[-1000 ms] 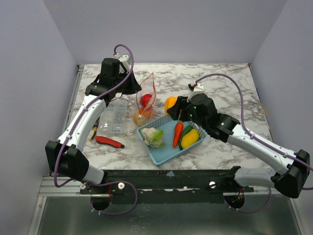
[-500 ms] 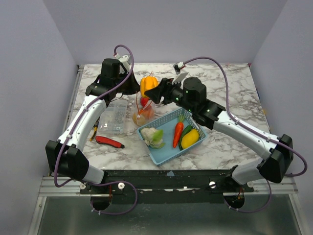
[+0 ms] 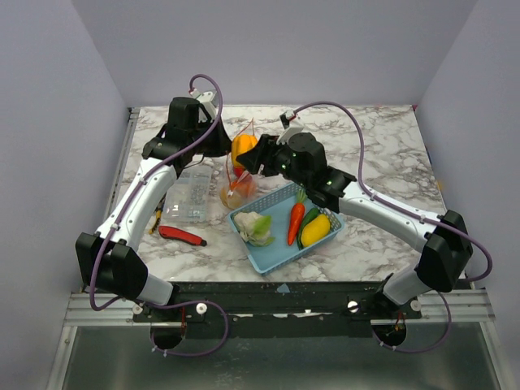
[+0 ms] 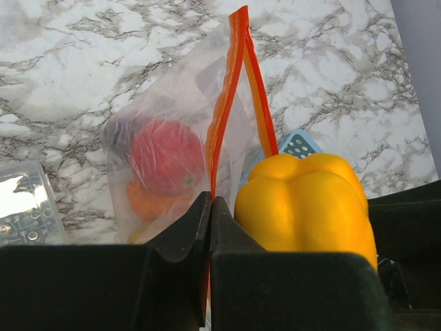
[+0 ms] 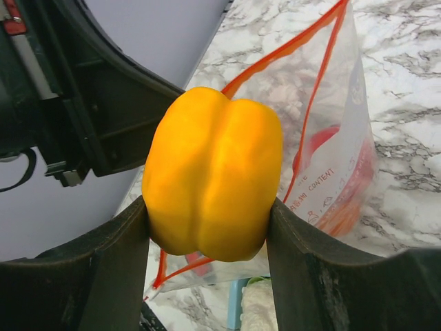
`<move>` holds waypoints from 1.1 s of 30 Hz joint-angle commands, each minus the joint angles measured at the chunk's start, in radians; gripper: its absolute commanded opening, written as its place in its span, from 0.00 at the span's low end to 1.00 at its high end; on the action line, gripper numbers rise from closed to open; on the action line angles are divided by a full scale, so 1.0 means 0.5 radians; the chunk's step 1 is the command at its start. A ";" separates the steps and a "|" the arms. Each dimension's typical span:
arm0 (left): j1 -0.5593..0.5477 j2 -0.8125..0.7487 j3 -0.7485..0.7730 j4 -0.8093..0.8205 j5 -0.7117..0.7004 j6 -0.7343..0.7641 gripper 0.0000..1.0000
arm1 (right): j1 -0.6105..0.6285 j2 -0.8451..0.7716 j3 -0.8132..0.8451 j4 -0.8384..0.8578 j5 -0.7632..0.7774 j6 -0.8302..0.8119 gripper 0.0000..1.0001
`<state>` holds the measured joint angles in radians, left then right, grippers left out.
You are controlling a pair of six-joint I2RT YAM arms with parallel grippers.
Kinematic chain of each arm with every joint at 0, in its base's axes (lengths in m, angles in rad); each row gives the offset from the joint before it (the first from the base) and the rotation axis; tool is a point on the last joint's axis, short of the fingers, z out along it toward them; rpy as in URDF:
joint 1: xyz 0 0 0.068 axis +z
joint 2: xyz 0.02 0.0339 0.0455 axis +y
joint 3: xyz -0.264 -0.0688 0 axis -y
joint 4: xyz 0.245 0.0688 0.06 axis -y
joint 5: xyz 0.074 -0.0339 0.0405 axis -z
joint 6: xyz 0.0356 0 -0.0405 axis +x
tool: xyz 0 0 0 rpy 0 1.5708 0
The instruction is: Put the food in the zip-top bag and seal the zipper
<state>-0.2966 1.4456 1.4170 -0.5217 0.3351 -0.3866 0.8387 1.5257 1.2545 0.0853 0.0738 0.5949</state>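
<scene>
Yellow glossy plastic pepper (image 5: 210,172), clamped in the right hand (image 5: 207,224), hangs at the mouth of the thin clear zip-top bag (image 4: 172,89) on the marble tabletop (image 3: 382,138). The left hand (image 4: 210,207) pinches its red-orange zipper strip (image 4: 229,89). This looks like the loading step: next, lower the pepper between the strips, then let go.

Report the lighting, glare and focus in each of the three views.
Top external: even, soft light, faint shadows, detail sharp throughout. Left wrist: the near fingers are dark and soft-edged; white glare on the clear box. Right wrist: the yellow pepper is bright with a mild sheen, the print on the zip-top bag behind it readable.
</scene>
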 commanded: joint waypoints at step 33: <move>-0.005 -0.058 -0.002 0.025 0.045 0.000 0.00 | 0.007 -0.191 0.177 -0.910 0.395 -0.230 0.91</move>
<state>-0.2966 1.4456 1.4170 -0.5186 0.3351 -0.3862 0.8387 1.5337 1.3975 -0.2588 0.1463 0.5167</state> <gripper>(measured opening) 0.010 0.916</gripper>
